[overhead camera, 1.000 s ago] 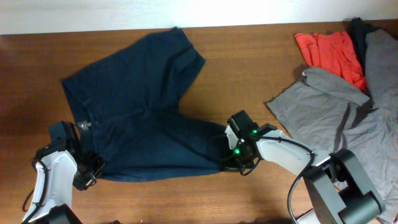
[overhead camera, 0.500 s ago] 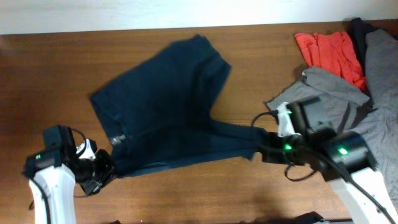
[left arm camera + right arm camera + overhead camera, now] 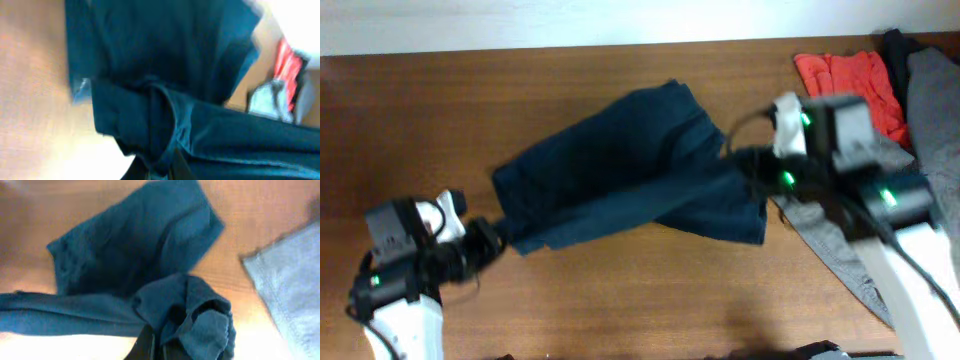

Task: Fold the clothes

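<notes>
Where left hand [image 3: 495,238] pinches shorts [image 3: 620,165], waistband [image 3: 160,112] edge bunched.

The shorts [image 3: 630,165] span the table [image 3: 620,300] between the left gripper [image 3: 498,238] and the right gripper [image 3: 752,165], an end bunched at each. One leg lies beyond that span. Outside the right gripper lies a large garment [image 3: 935,110], with a small garment [image 3: 850,85] just beside it.

We're looking at two arms in smooth, rounded white shells, the left arm [image 3: 405,320] and the right arm [image 3: 920,270], each with boxy black joint housings. Small green lights [image 3: 787,178] glow on the right arm. A thin black cable [image 3: 745,122] loops off the right arm. The left gripper [image 3: 492,243] and right gripper [image 3: 752,172] look black.
</notes>
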Controlling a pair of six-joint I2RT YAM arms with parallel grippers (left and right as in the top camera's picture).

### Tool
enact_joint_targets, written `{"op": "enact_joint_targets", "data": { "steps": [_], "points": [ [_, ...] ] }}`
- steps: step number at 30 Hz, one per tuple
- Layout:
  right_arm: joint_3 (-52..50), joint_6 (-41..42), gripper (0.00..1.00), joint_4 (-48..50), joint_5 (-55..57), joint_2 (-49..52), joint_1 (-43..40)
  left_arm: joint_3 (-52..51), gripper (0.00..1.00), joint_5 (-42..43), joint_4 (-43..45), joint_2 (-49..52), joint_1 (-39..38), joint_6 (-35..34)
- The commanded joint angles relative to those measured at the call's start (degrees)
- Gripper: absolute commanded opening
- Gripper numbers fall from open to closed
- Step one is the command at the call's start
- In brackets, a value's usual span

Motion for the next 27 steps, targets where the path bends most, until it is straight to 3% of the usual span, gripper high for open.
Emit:
{"op": "enact_joint_targets", "data": {
  "steps": [1,5,7,8,9,10,11,12,13,14,18,22,24,26,27],
  "points": [
    [3.58,-5.14,0.04,8.66,16.22,8.41,-3.02,0.72,0.00,-11.28,12.44,6.80,1.66,-4.37],
    [3.61,-6.05,0.09,22.40,16.44,19.96,-3.02,0.72,0.02,-11.30,25.24,15.61,1.55,-7.06],
    [3.61,-6.03,0.15,26.86,16.39,24.13,-3.02,0.72,0.13,-11.28,28.41,19.10,1.36,-8.00],
    [3.61,-6.03,0.26,31.58,16.37,28.68,-3.02,0.72,0.25,-11.30,31.06,22.45,0.92,-7.96],
    [3.61,-6.03,0.63,34.40,16.37,31.74,-3.02,0.72,0.39,-11.32,33.62,25.70,0.72,-7.91],
    [3.61,-6.05,0.83,36.41,16.39,35.06,-3.04,0.72,0.57,-11.30,36.30,28.70,0.68,-7.93],
    [3.61,-6.03,0.86,36.57,16.39,36.33,-3.13,0.72,0.65,-11.26,37.38,29.86,0.68,-7.96],
    [3.61,-6.01,0.98,35.91,16.09,37.48,-3.30,0.72,0.77,-11.02,38.64,31.26,0.70,-7.96],
    [3.61,-6.03,0.99,34.29,16.06,37.75,-3.41,0.72,0.96,-10.99,39.41,32.24,0.70,-7.93],
    [3.61,-6.05,0.99,33.16,16.17,37.64,-3.43,0.72,0.99,-11.17,39.47,32.35,0.68,-7.87],
    [3.65,-6.97,0.99,26.91,10.93,33.40,-3.28,1.03,0.99,-9.88,41.51,32.28,0.68,-7.52],
    [3.65,-8.26,0.98,22.12,-0.46,29.83,-3.28,1.57,0.99,-1.81,39.10,32.28,0.48,-7.52],
    [3.65,-8.33,0.83,20.52,-9.88,30.23,-3.23,1.57,0.99,-1.25,34.69,32.28,-0.42,-6.73],
    [3.65,-9.18,0.63,19.78,-12.94,30.73,-2.89,1.57,0.99,-1.29,31.41,32.28,-1.16,-3.61],
    [3.65,-10.47,0.47,19.71,-14.99,31.28,-2.45,1.57,0.99,-1.33,29.51,32.28,-1.55,-2.25]
  ]
}}
